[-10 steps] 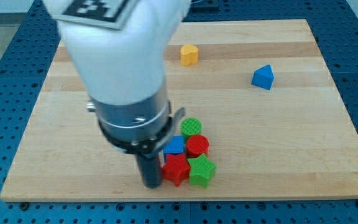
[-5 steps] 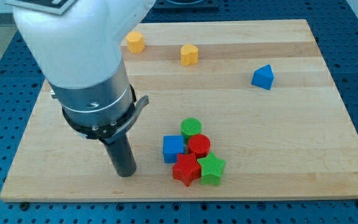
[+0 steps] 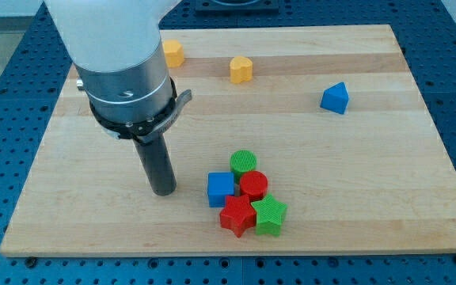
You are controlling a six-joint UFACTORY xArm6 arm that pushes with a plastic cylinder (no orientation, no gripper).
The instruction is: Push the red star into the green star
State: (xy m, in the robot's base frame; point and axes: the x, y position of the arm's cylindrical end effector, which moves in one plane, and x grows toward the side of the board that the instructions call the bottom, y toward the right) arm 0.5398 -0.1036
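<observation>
The red star [image 3: 237, 215] lies near the view's bottom middle of the wooden board [image 3: 355, 158]. It touches the green star [image 3: 270, 215] on its right. Above them sit a blue cube [image 3: 221, 188], a red cylinder [image 3: 252, 185] and a green cylinder [image 3: 244, 162], packed in one cluster. My tip [image 3: 164, 191] rests on the board to the left of the cluster, apart from the blue cube by a small gap and up-left of the red star.
Two yellow blocks [image 3: 172, 53] [image 3: 241, 69] sit near the view's top. A blue triangular block [image 3: 335, 98] sits at the upper right. The arm's white and grey body [image 3: 121, 71] covers the upper left of the board.
The tip moved left away from the red star, then up and slightly right. The stars shifted a little to the right at first and have stayed still since.
</observation>
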